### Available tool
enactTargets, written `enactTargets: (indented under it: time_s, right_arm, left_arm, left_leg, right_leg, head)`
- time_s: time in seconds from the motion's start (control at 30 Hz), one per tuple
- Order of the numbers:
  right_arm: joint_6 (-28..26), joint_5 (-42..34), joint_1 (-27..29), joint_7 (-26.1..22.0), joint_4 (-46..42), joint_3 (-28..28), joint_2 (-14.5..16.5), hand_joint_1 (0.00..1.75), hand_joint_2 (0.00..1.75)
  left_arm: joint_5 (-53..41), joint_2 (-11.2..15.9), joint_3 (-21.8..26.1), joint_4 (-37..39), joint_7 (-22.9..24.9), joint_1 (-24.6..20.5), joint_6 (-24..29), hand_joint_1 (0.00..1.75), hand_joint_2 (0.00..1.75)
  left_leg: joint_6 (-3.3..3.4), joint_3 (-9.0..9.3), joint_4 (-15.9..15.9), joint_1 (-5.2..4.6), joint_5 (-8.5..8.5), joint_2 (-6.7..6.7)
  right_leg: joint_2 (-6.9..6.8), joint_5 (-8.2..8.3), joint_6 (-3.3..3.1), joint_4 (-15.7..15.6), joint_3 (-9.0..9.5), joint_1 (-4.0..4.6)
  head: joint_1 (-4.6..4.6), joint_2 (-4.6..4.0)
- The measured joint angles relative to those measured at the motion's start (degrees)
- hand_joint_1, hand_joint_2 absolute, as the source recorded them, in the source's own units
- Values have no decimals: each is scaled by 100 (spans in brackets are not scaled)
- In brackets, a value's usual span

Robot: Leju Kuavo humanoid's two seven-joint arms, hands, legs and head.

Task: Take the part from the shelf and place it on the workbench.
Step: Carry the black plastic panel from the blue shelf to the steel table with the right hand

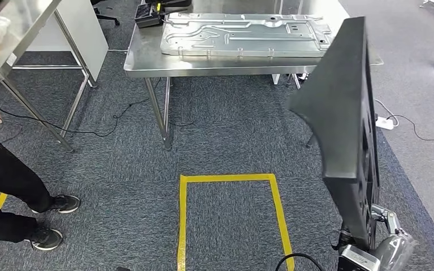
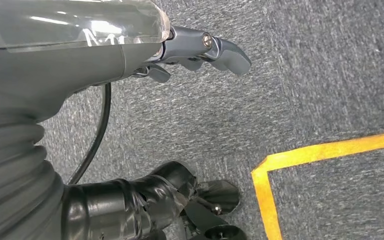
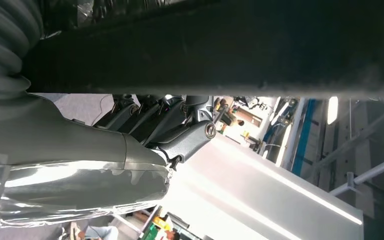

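Here the workbench (image 1: 147, 62) serves as the landmark: it stands ahead across the carpet, beyond the yellow tape box (image 1: 231, 214), with a pressed metal panel (image 1: 243, 34) already lying flat on its top. The part (image 1: 344, 130), a long black panel, is off the shelf and held upright on the right side, well short of the workbench, its long axis running nearly vertical with its upper end leaning toward the bench's right corner. The right hand (image 1: 381, 234) grips it at the lower end; in the right wrist view the dark fingers (image 3: 145, 112) are curled against the part's black underside. The left hand (image 2: 200, 50) hangs over the carpet near the tape, fingers loosely apart and holding nothing.

So the right hand alone carries the load, and the part must travel forward and tip from upright to flat, probably beside or on the metal panel. A person (image 1: 5, 186) stands left of the workbench, well clear.
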Motion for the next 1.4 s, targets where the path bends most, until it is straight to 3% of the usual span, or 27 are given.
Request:
enactTargets:
  time_s: [0.07, 0.13, 0.23, 0.33, 0.37, 0.4, 0.43, 0.5, 0.57, 0.73, 0.77, 0.83, 0.87, 0.9, 0.93, 0.97, 1.03, 1.1, 1.2, 1.27, 1.37, 1.4]
  right_arm:
    - [1, 1, -5, -8, -15, -8, 1, 171, 175]
    - [1, 2, -4, -15, -24, -13, 4, 171, 175]
    - [1, 2, -6, -16, -40, -22, 15, 171, 175]
    - [1, 2, -9, -16, -53, -37, 37, 171, 175]
    - [1, 2, -8, -16, -53, -41, 39, 171, 175]
    - [1, 2, -8, -16, -53, -47, 39, 171, 175]
    - [1, 2, -8, -15, -53, -54, 39, 171, 175]
    - [1, 2, -10, -10, -53, -65, 39, 171, 175]
    - [1, 3, -14, -4, -54, -72, 40, 171, 175]
    - [1, 15, -21, -1, -60, -73, 40, 171, 175]
    - [1, 17, -25, -1, -61, -73, 40, 171, 175]
    - [1, 17, -28, 0, -60, -75, 39, 171, 175]
    - [1, 19, -26, 4, -60, -78, 39, 171, 175]
    - [1, 22, -24, 8, -60, -81, 39, 171, 175]
    - [1, 29, -25, 12, -60, -84, 39, 171, 175]
    - [1, 39, -26, 15, -60, -88, 39, 171, 175]
    - [1, 62, -29, 17, -58, -97, 39, 171, 175]
    - [0, 80, -30, 19, -63, -108, 40, 171, 175]
    - [-1, 86, -22, 22, -77, -125, 42, 171, 175]
    - [0, 89, -26, 23, -84, -137, 46, 171, 175]
    - [1, 92, -28, 23, -90, -150, 50, 171, 175]
    - [1, 92, -26, 23, -90, -152, 50, 171, 175]
  left_arm:
    - [0, 0, -1, 0, -3, -6, -7, 0, 175]
    - [0, 0, -1, 0, -5, -11, -11, 0, 175]
    - [-1, 1, -2, 0, -8, -15, -19, 0, 175]
    - [-1, 2, -4, 0, -8, -15, -38, 0, 175]
    - [-1, 2, -4, 0, -8, -10, -43, 0, 175]
    - [-1, 2, -4, 0, -8, -3, -47, 0, 175]
    - [0, 2, -4, 0, -9, 1, -51, 0, 175]
    - [0, 3, -4, 0, -14, 1, -55, 0, 175]
    - [-1, 7, -5, 0, -20, -9, -55, 0, 175]
    - [-2, 5, -5, 0, -26, -2, -56, 0, 175]
    - [-2, 4, -4, 0, -26, -5, -56, 0, 175]
    - [-3, 4, -4, 0, -27, -13, -56, 0, 175]
    - [-4, 4, -4, 0, -26, -14, -56, 0, 175]
    - [-4, 4, -4, 0, -26, -11, -56, 0, 175]
    - [-6, 3, -4, 0, -25, -7, -57, 0, 175]
    - [-8, 2, -4, 0, -24, -3, -58, 0, 175]
    - [-11, -2, -4, 0, -23, -2, -66, 0, 175]
    - [-11, -4, -4, 0, -20, -8, -73, 0, 175]
    - [-15, -8, -4, 0, -15, -16, -79, 0, 175]
    - [-20, -9, -5, 0, -15, -23, -79, 0, 175]
    - [-22, -9, -7, 0, -15, -18, -80, 0, 175]
    - [-21, -9, -7, 0, -14, -8, -80, 0, 175]
  left_leg:
    - [-50, 7, 40, -19, -47, -5]
    - [-105, 8, 43, -35, -68, -4]
    - [-191, -26, 182, -29, -192, 2]
    - [-271, -501, 1160, 1, -684, 10]
    - [-287, -679, 1485, 10, -781, 10]
    - [-295, -779, 1637, 15, -765, 10]
    - [-296, -775, 1574, 19, -635, 11]
    - [-261, -492, 882, 20, -177, 13]
    - [-207, -210, 243, -4, 60, 14]
    - [-52, -83, -1, -4, 66, 10]
    - [-14, -58, -34, 9, 75, 13]
    - [37, -35, -47, 6, 60, 17]
    - [44, -28, -44, 3, 46, 16]
    - [46, -12, -41, 0, 28, 13]
    - [40, 12, -37, 0, 7, 9]
    - [28, 48, -33, 1, -21, 3]
    - [-12, 107, -15, -9, -93, -4]
    - [-66, 122, -2, -27, -147, -5]
    - [-146, 152, -10, -35, -198, 3]
    - [-208, 54, 273, -30, -368, 11]
    - [-280, -552, 1379, -2, -801, 16]
    - [-290, -721, 1620, 5, -812, 16]
  right_leg:
    - [3, 187, -49, -556, 255, 22]
    - [9, 175, -100, -641, 278, 50]
    - [3, 186, -202, -702, 322, 5]
    - [-19, 170, -279, -728, 355, -6]
    - [-20, 161, -286, -727, 360, -3]
    - [-17, 149, -289, -726, 371, 0]
    - [-12, 136, -284, -725, 391, 0]
    - [-5, 96, -256, -725, 452, -1]
    - [-3, 56, -202, -714, 489, 17]
    - [-3, -42, -53, -623, 472, 23]
    - [-1, -161, -25, -409, 373, 21]
    - [1, -483, 15, 314, -14, 9]
    - [0, -586, 29, 654, -216, 8]
    - [0, -578, 38, 834, -347, 6]
    - [0, -451, 39, 794, -371, 6]
    - [-1, -228, 31, 533, -279, 5]
    - [-2, 177, -8, -219, 38, 13]
    - [3, 266, -65, -606, 210, 39]
    - [20, 216, -153, -674, 249, 33]
    - [9, 203, -222, -736, 323, -3]
    - [-16, 142, -285, -758, 410, -3]
    - [-13, 115, -288, -757, 441, -1]
  head:
    - [-1, -1]
    - [-3, -2]
    - [-5, -1]
    - [-10, -1]
    - [-10, -1]
    - [-10, -1]
    - [-10, -1]
    - [-9, -1]
    - [-9, -1]
    - [-7, -1]
    - [-6, -1]
    - [-5, -1]
    - [-5, -1]
    - [-5, -1]
    - [-5, -1]
    - [-5, -1]
    - [-3, 0]
    - [-4, -1]
    - [-6, -1]
    - [-12, -1]
    - [-15, -1]
    - [-16, -1]
